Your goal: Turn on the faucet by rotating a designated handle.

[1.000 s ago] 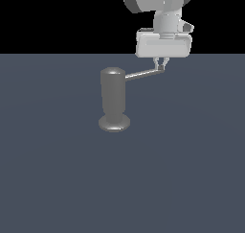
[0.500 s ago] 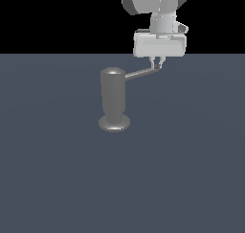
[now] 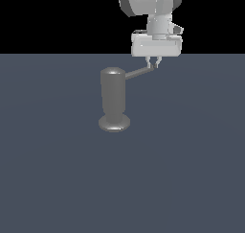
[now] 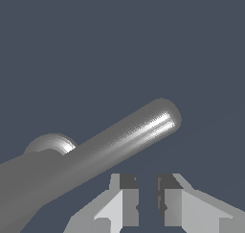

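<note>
Where the handle (image 3: 139,73) juts off the top of the faucet (image 3: 114,100) toward the exterior view's right, its rounded tip sits right under the gripper (image 3: 154,62). Fingers (image 4: 125,198) are nearly closed, just a slim gap, holding nothing. Can't tell if they're touching the rod.
</note>
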Tool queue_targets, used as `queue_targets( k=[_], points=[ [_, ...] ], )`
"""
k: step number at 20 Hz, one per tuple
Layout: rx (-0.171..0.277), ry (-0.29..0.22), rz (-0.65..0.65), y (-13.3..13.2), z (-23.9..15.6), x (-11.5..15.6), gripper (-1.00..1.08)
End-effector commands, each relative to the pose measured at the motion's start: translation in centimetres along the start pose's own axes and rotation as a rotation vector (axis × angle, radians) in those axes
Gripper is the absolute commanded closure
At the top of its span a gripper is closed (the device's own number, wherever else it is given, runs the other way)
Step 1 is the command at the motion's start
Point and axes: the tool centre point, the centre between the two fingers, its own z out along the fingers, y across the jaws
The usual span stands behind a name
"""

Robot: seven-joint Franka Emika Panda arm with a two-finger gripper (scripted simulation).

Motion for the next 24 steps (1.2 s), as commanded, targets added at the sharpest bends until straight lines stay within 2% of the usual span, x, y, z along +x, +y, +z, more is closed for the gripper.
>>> queue_targets(
  k=[1,24],
  points=[
    [0.001,-0.007,0.001,-0.1,1.0,0.6,1.08],
    [0.001,-0.013,0.010,-0.1,1.5,4.2,1.08]
  ],
)
